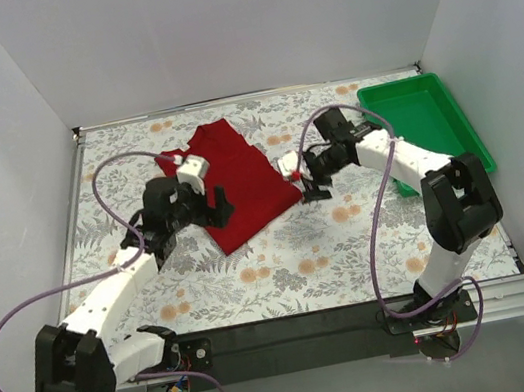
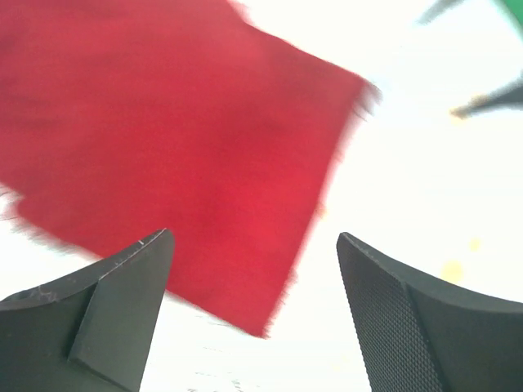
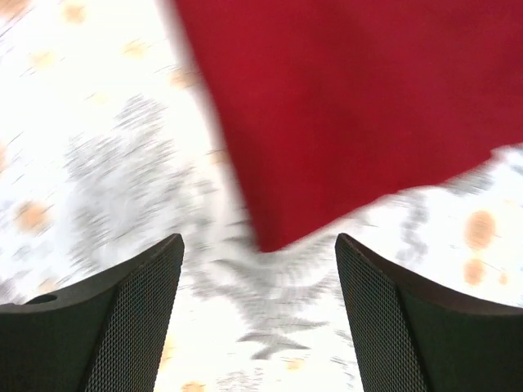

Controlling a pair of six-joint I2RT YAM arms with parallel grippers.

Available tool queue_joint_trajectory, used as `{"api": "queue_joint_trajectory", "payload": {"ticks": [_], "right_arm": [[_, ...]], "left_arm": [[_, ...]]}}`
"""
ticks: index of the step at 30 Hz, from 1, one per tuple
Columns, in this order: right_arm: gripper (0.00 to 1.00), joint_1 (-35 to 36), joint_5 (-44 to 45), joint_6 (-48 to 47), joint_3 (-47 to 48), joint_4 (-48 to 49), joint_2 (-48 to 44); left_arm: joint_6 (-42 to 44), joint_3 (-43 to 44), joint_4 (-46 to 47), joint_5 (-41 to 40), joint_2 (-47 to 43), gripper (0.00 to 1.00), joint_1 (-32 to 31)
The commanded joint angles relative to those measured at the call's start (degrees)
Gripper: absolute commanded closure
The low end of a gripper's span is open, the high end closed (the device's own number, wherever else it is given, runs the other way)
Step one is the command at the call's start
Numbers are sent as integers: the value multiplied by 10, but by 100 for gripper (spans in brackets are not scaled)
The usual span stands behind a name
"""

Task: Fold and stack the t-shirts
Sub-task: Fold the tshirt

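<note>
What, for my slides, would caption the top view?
Left gripper and right gripper, open, hover at a red t-shirt's edges on the floral table.

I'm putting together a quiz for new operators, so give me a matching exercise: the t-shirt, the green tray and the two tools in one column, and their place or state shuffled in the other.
1. t-shirt
2. green tray
3. left tool
4. right tool

A. open, at the shirt's right corner
B. at the far right of the table
C. dark red, lying flat mid-table
D. open, at the shirt's left edge

Pairs: 1-C, 2-B, 3-D, 4-A
</note>
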Motion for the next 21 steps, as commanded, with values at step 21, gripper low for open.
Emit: {"api": "queue_joint_trajectory", "payload": {"ticks": [21], "right_arm": [[42, 17, -12, -219, 14, -68, 117]], "left_arm": [[224, -104, 48, -78, 67, 29, -166]]}}
